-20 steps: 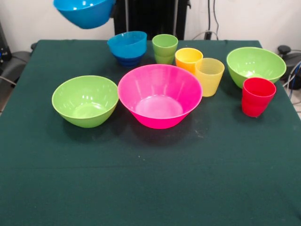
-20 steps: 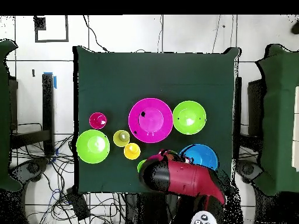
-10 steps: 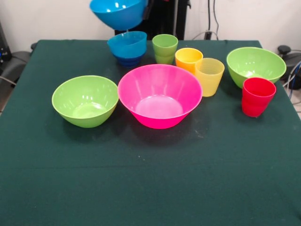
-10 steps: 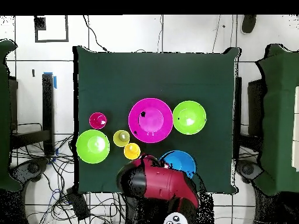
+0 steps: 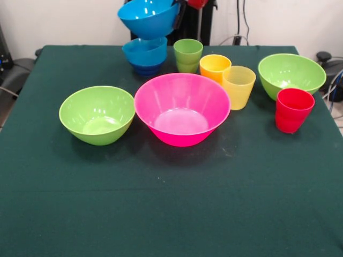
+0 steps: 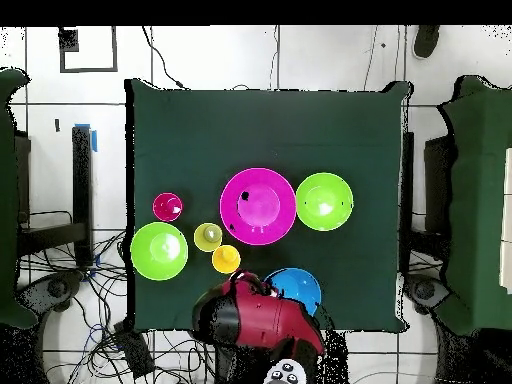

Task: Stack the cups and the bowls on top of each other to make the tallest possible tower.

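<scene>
**Blue bowl held above the small stack**

The bright blue bowl [image 5: 149,17] hangs in the air right above the tower [image 5: 145,53] of two small blue bowls at the bench's [image 5: 171,203] far edge. The hand [image 5: 179,12] grips its rim on the side nearest the green cup [image 5: 187,55]. The pink bowl [image 5: 181,108] sits mid-bench between two lime bowls; orange, yellow and red cups stand beside them.

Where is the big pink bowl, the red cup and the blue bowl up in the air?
pink bowl [image 5: 181,122]: front view, inside bottom.
red cup [image 5: 292,113]: front view, outer wall.
blue bowl in the air [image 5: 149,24]: front view, outer wall.
</scene>
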You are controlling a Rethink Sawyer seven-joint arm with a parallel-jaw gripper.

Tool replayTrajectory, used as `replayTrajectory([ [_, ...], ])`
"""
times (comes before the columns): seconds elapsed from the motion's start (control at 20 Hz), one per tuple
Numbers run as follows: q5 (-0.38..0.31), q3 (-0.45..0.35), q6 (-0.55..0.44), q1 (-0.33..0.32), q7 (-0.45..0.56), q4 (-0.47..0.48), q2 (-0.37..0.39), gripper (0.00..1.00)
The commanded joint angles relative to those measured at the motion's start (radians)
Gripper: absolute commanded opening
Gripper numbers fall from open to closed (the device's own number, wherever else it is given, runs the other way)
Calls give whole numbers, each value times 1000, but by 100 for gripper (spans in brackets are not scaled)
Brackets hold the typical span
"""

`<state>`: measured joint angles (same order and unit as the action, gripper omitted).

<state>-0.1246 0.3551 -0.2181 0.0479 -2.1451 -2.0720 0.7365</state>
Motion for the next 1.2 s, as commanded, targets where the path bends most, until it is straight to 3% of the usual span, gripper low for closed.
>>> replayTrajectory([
  [0.05, 4, -74, 103, -33, -144, -23, -107, 0],
  [0.5, -30, -45, 194, -67, -109, 38, -193, 0],
  [1.2, 5, -17, 249, -33, -126, 45, -243, 0],
])
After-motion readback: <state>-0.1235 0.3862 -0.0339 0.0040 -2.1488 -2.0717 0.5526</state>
